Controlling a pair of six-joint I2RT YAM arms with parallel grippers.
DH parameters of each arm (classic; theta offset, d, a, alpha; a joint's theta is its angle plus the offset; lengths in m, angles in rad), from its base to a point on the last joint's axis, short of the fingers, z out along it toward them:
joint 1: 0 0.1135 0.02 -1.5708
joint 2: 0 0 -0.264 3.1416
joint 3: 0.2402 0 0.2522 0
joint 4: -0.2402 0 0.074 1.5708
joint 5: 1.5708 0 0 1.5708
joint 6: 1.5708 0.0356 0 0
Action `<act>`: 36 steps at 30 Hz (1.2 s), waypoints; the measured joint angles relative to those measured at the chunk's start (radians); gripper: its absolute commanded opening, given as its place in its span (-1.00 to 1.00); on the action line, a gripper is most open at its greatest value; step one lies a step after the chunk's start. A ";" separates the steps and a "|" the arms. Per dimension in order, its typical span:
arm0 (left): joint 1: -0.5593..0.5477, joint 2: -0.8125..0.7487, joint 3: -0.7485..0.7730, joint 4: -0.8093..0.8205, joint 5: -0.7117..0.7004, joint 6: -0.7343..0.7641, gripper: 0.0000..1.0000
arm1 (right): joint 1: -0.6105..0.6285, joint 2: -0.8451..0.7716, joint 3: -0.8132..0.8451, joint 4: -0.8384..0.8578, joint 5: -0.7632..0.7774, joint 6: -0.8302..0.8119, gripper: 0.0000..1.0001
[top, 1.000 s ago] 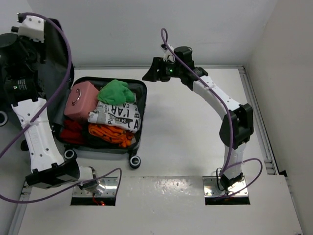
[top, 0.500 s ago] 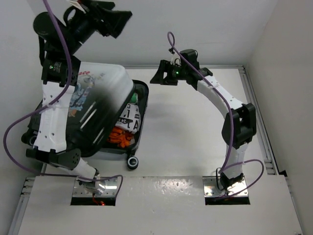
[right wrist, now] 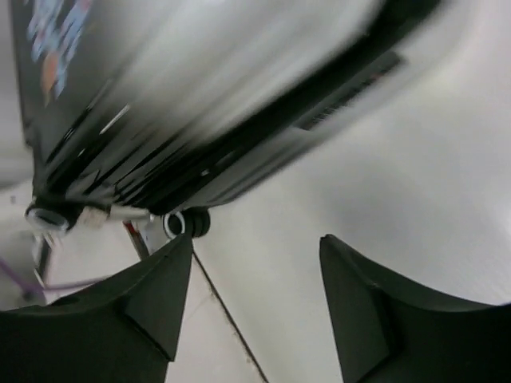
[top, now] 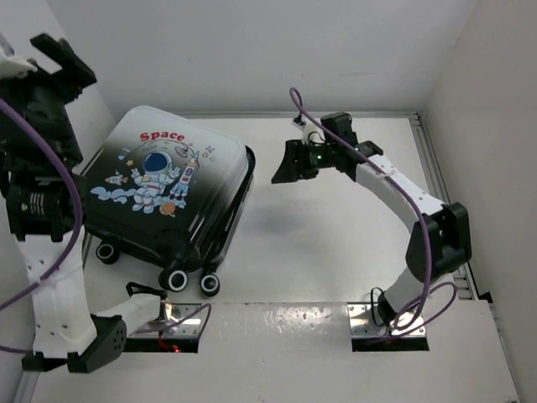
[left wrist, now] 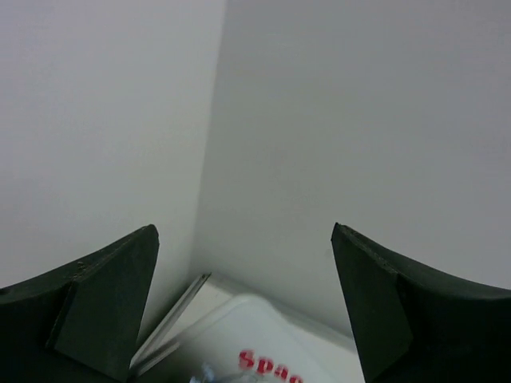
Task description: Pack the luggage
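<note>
The luggage (top: pixel 168 197) lies shut on the table's left half, astronaut and red "Space" print facing up and black casters (top: pixel 174 280) toward the near edge. My left gripper (top: pixel 60 57) hangs open high above its far-left corner, touching nothing. In the left wrist view my left gripper (left wrist: pixel 243 231) frames bare wall, with the luggage's white top (left wrist: pixel 263 351) low between the fingers. My right gripper (top: pixel 284 164) is open just right of the luggage, apart from it. In the right wrist view my right gripper (right wrist: pixel 255 239) is empty, facing the blurred luggage side (right wrist: pixel 200 104) and a caster (right wrist: pixel 188 223).
White walls close in the table at the back and on both sides. A metal rail (top: pixel 440 201) runs along the table's right edge. Two arm base plates (top: pixel 388 323) sit at the near edge.
The luggage lid has swung down and shut over the packed clothes. My left gripper let go of it, opened and rose to the far left. My right gripper dropped lower, beside the luggage.
</note>
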 measured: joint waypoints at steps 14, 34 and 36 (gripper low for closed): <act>0.223 -0.049 -0.346 -0.520 -0.113 -0.148 0.92 | 0.425 0.183 0.590 -0.099 0.015 -0.290 0.62; 0.228 -0.132 -0.441 -0.637 0.062 -0.325 0.99 | 0.704 -0.340 -0.329 0.191 0.266 -0.761 0.93; 0.232 -0.132 -0.438 -0.645 0.109 -0.312 0.99 | 0.687 -0.330 -0.326 0.269 0.219 -0.917 0.93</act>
